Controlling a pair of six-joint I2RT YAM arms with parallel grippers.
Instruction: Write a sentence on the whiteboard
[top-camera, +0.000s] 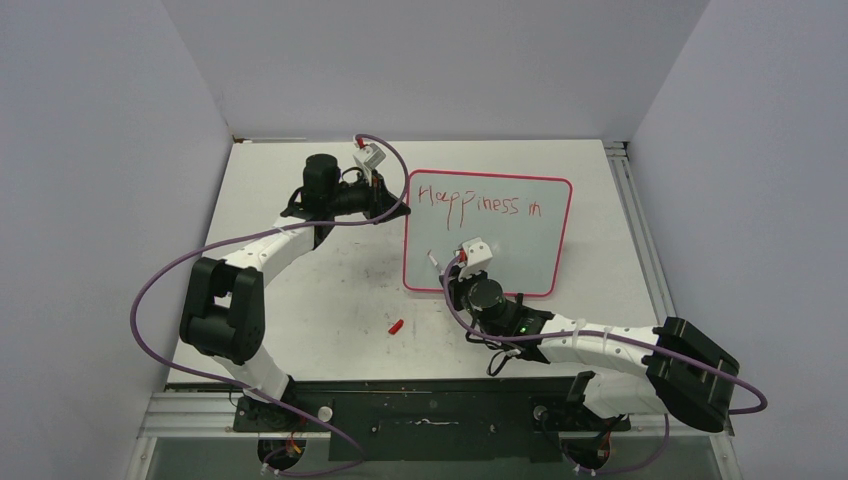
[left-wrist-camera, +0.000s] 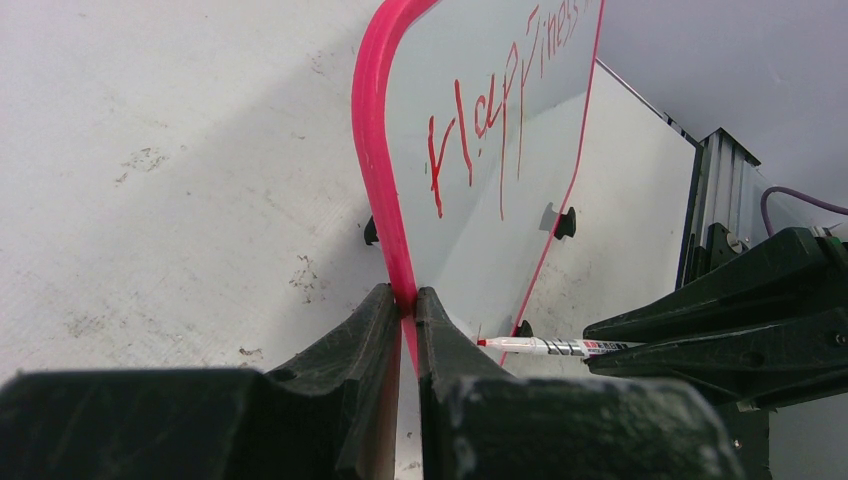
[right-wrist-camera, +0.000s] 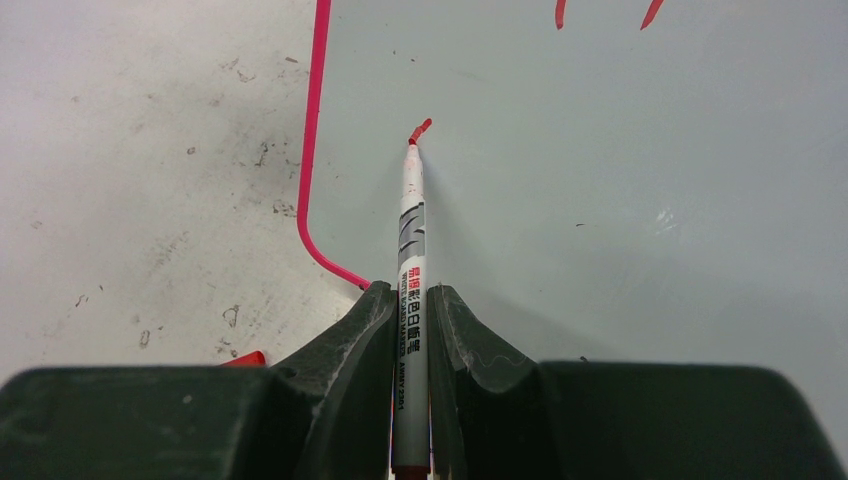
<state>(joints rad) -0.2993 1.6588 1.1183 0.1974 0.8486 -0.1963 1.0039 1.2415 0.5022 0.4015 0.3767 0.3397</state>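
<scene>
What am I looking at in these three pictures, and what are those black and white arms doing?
These are two robot arms bolted to a table. One picture looks down from above; the other two come from cameras on each wrist. The left gripper is shut on the pink edge of the whiteboard, steadying it. The right gripper is shut on a red marker, its tip on the board beginning a second line under the sentence, which so far reads "Happiness in". A small red cap lies on the table.
</scene>
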